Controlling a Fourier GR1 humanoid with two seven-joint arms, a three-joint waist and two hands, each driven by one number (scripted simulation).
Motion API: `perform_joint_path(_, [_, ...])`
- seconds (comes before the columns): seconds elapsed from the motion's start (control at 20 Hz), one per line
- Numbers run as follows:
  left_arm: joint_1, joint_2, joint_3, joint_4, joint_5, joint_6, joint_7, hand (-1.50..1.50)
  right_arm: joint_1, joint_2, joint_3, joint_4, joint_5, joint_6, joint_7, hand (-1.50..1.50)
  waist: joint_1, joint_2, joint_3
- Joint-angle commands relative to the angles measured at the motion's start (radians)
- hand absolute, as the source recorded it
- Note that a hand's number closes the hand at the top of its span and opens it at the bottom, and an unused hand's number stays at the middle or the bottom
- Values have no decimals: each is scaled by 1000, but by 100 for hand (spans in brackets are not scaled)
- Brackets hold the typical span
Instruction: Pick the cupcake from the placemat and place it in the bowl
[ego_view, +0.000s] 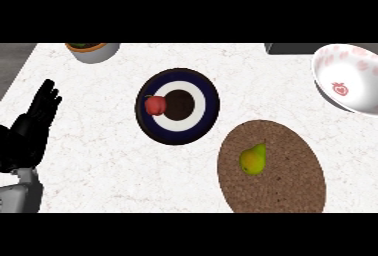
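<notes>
White speckled counter fills the head view, and the landmark at its middle is a round plate with a dark blue rim, a white ring and a dark centre. On that plate's left part sits a red apple. Below and to the right of the plate lies a round brown woven placemat, and on it, toward its left side, rests a yellow-green pear; no cupcake shows anywhere on the mat. Up and well to the right of the plate, at the view's right edge, stands a white bowl with pink markings and a red strawberry figure inside, holding nothing. Up and to the left of the plate, a grey pot is cut by the top edge. The left hand shows well to the left of the plate, near the view's edge, fingers straight and pointing up, gripping nothing, well apart from the mat and the pear.
</notes>
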Motion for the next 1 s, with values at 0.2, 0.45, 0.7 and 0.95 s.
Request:
perform_joint_path(0.2, [-52, 8, 15, 15, -5, -2, 23, 0, -184, -8, -5, 293, 0, 25, -15, 150, 18, 6, 1])
perform_joint_path(0.45, [-43, 11, 21, 16, 1, -17, -7, 0, -359, 0, 59, 556, 73, -18, -79, 150, 30, 8, 1])
perform_joint_path(0.7, [-43, -9, 7, 96, -12, -24, -80, 0, -525, 32, 90, 825, 154, -123, -157, 150, 50, 16, 2])
perform_joint_path(0.95, [-43, -39, -37, 1, -13, -19, -13, 0, -593, 43, 95, 1045, 211, -210, -271, 150, 68, 21, 4])
